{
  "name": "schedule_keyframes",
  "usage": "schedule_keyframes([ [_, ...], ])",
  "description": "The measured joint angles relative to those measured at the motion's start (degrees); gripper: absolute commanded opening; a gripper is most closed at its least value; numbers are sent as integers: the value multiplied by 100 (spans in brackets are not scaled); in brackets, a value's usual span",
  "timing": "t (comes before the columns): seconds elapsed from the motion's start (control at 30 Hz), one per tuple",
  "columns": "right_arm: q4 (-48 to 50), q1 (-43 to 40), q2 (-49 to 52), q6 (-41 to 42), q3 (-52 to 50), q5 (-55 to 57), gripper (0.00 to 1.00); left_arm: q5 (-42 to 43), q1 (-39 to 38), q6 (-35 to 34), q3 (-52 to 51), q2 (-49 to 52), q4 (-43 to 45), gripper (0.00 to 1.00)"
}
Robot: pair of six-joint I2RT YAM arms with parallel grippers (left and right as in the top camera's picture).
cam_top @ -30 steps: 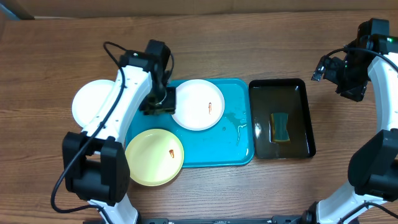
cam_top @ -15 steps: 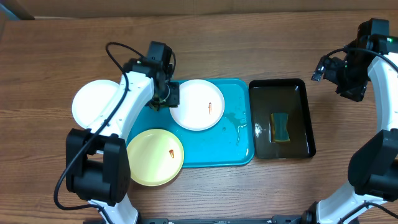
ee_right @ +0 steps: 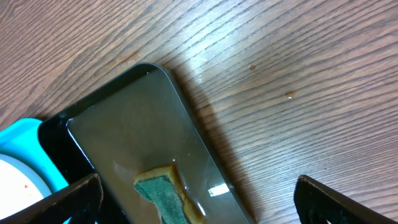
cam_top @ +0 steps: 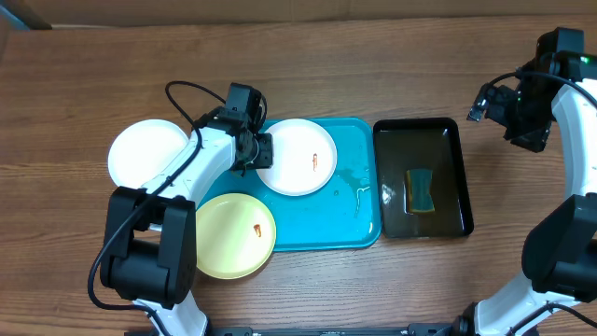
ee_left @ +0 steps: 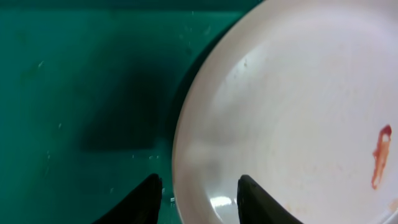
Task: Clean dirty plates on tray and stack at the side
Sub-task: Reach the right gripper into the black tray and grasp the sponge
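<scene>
I am holding my left pincer, fingers apart, astride the rim of the white plate on the tray. Next, I judge, it needs closing on this rim.

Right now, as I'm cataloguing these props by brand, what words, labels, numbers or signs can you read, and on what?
None can be read. The turquoise tray, the white plate on it, the white plate on the table, the yellow-green plate, the black tray and the sponge show no print. The marks on two plates are orange-brown smears, not writing.
</scene>
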Motion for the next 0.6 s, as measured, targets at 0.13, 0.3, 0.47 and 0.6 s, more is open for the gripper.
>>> schedule_keyframes([
  [0.13,2,0,0,-4,0,2,100,-83,0,-13,-103,0,201,39],
  [0.3,155,0,0,0,-2,2,100,-186,0,-17,-155,0,396,37],
  [0.47,505,0,0,2,0,-90,100,-212,0,-28,-188,0,391,32],
  [0.6,-13,2,0,-2,-2,-262,89,-214,0,-33,-310,0,533,31],
])
